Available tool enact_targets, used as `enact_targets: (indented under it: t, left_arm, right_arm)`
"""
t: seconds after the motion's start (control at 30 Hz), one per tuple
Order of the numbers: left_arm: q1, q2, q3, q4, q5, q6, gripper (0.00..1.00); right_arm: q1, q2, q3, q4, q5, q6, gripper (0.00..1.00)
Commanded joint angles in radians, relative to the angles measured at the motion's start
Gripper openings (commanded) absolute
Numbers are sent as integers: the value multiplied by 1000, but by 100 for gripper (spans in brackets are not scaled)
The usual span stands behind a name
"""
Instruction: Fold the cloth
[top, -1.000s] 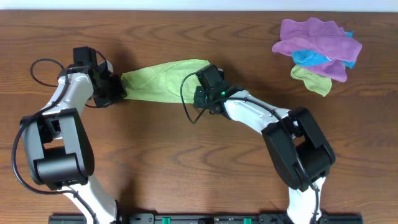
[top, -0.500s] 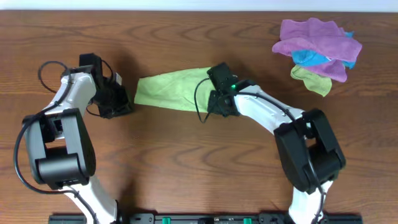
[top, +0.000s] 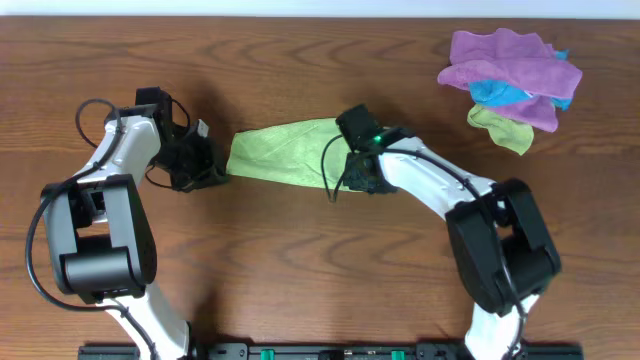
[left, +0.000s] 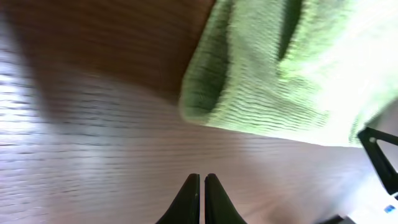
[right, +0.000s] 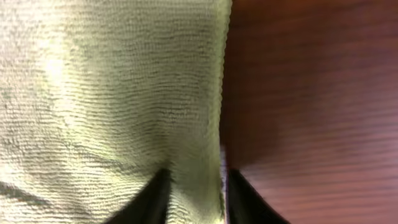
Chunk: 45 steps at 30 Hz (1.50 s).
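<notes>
One fold seems done: our right gripper (right: 196, 190) is opening, letting go of the cloth's end, our left gripper (left: 201, 183) pressed together, empty; another fold remains.

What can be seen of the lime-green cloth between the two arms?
The cloth is a lime-green towel of ribbed microfibre look, gathered into a long wrinkled band stretched over the wooden table between the arms. The right claw is opening at its right end, near a hemmed edge. Its left end curls over and is free: the left claw is shut a little short of it, holding nothing. No tag shows.
</notes>
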Motion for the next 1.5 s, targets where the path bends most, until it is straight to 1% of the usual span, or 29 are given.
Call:
enact_targets:
  t: [0.0,0.1,0.17,0.27,0.3,0.33,0.4,0.5,0.53,0.67,0.73,0.83,0.97,1.13,1.23,1.3,1.47]
  left_arm:
    - [-1,-21,8,8,92,-30,6]
    - [-1,-21,8,31,144,-72,11]
    - [-1,-21,8,52,169,-101,16]
    - [-1,-21,8,89,203,-140,22]
    - [-1,-21,8,109,214,-155,27]
    - [-2,-21,8,125,216,-171,34]
    - [-2,-21,8,161,215,-199,54]
    - [-6,-21,8,222,211,-218,74]
    - [-11,-21,8,242,197,-221,82]
    - [-42,-20,8,303,122,-229,82]
    - [-62,-20,8,335,100,-230,81]
    - [-107,-20,8,396,43,-264,79]
    - [-137,-20,8,431,-12,-278,77]
    - [-138,-20,8,433,-34,-278,75]
    - [-137,-20,8,431,-34,-285,71]
    - [-137,-20,8,417,-65,-324,68]
    - [-137,-20,5,410,-117,-405,68]
  right_arm:
    - [-10,-81,-2,16,12,-47,53]
    - [-10,-117,-2,26,13,-47,60]
    - [-10,-131,-2,39,13,-54,60]
    - [-10,-141,-2,58,13,-58,62]
    - [-10,-142,-2,63,13,-58,62]
    - [-10,-142,-2,68,12,-58,62]
    - [-10,-142,-2,72,12,-58,62]
    - [-10,-142,-2,77,3,-63,62]
    - [-10,-142,-2,79,-4,-65,61]
    - [-10,-142,-2,80,-10,-66,61]
    - [-10,-142,-2,80,-23,-80,59]
    - [-10,-142,-2,79,-26,-80,58]
    - [-10,-142,-2,79,-29,-83,57]
    - [-10,-142,-2,75,-34,-99,56]
    - [-10,-142,-2,75,-34,-99,56]
    - [-10,-142,-2,75,-34,-99,56]
    - [-10,-142,-2,75,-34,-99,56]
